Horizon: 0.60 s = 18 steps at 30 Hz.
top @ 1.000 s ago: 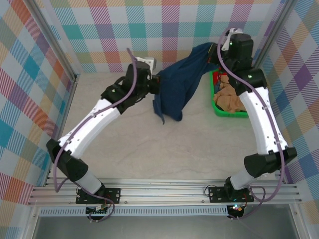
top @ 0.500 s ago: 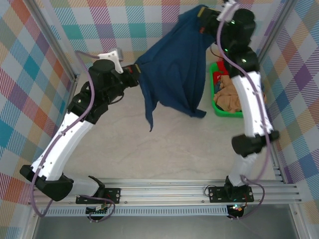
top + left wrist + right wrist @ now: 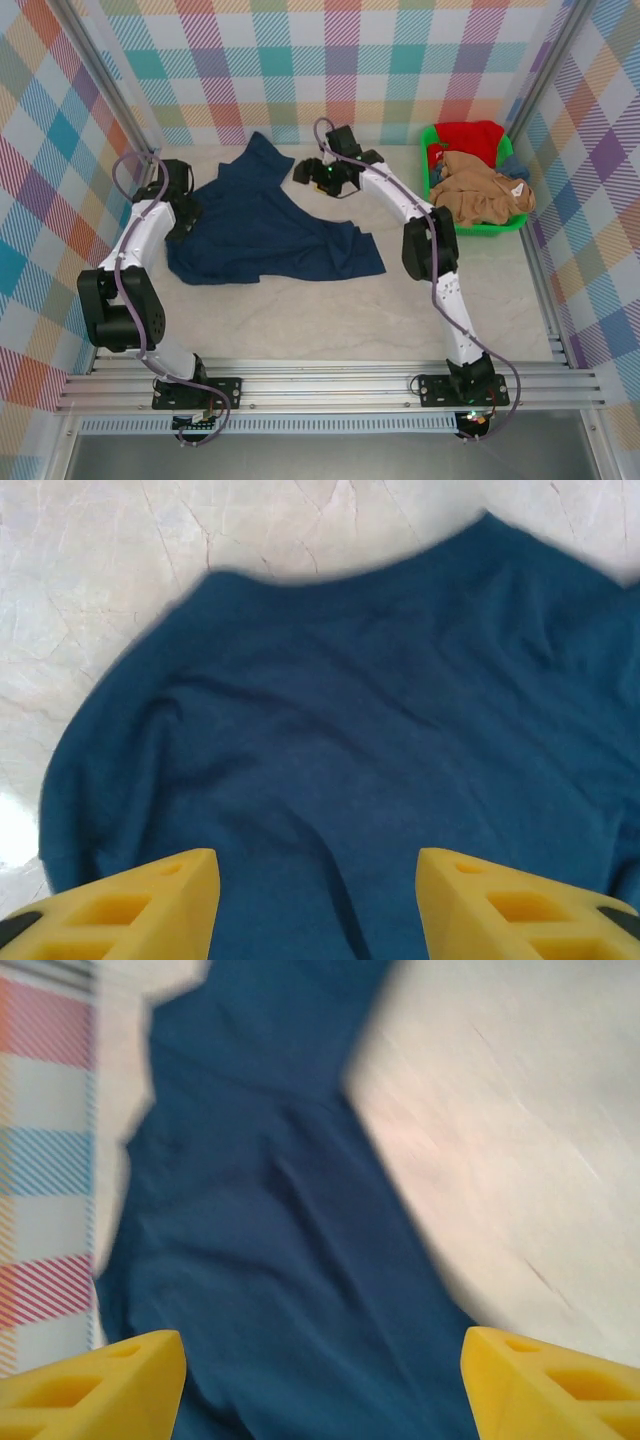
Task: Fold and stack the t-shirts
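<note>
One dark navy t-shirt (image 3: 270, 228) lies spread in a loose, rumpled shape on the pale, marble-veined desk (image 3: 330, 315), toward the left and back. One narrow part reaches up toward the checked back wall (image 3: 300, 60), and a broad flap runs out to the right. From the wrist cameras its cloth looks soft and matte, with shallow folds and a rounded edge against the stone-like top.

The left hand (image 3: 315, 905) hangs over the shirt's left part. Its blocky yellow fingers (image 3: 150, 900) are spread apart, with only cloth seen beyond them. The right hand (image 3: 325, 1385) is above the shirt's far strip, its yellow fingers (image 3: 100, 1375) set wide and gripping nothing.

At the right back corner stands a bright green plastic basket (image 3: 478, 229). It holds a crumpled tan-brown shirt (image 3: 480, 197), a red shirt (image 3: 465, 140) and a bit of blue cloth (image 3: 512, 166).
</note>
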Each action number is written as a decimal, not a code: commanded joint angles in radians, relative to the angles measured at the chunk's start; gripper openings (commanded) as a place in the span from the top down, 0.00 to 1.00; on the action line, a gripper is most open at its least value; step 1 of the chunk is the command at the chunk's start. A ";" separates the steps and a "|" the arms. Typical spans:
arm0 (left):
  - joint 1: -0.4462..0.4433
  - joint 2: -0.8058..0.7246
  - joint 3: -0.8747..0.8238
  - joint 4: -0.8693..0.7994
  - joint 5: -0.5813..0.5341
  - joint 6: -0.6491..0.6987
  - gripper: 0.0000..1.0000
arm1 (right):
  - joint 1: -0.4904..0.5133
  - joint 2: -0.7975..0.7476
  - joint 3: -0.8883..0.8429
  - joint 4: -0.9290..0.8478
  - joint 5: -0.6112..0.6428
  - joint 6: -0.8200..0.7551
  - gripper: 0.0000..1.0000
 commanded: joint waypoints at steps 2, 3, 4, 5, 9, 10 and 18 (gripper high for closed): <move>-0.062 -0.091 -0.018 -0.085 0.009 0.028 0.47 | -0.049 -0.376 -0.286 0.135 0.073 -0.012 0.32; -0.078 -0.108 -0.033 -0.107 0.017 0.034 0.47 | -0.056 -0.431 -0.375 0.152 0.101 -0.012 0.34; -0.096 -0.130 -0.060 -0.141 0.020 0.038 0.48 | -0.062 -0.491 -0.469 0.162 0.138 -0.012 0.36; -0.110 -0.153 -0.092 -0.172 0.025 0.038 0.49 | -0.066 -0.553 -0.562 0.168 0.167 -0.011 0.38; -0.121 -0.260 -0.261 -0.201 0.106 -0.006 0.55 | -0.078 -0.729 -0.861 0.171 0.230 -0.021 0.44; -0.121 -0.284 -0.304 -0.191 0.140 -0.024 0.56 | -0.083 -0.760 -0.921 0.162 0.233 -0.016 0.45; -0.125 -0.253 -0.474 -0.020 0.305 -0.130 0.47 | -0.096 -0.840 -1.217 0.197 0.190 0.053 0.44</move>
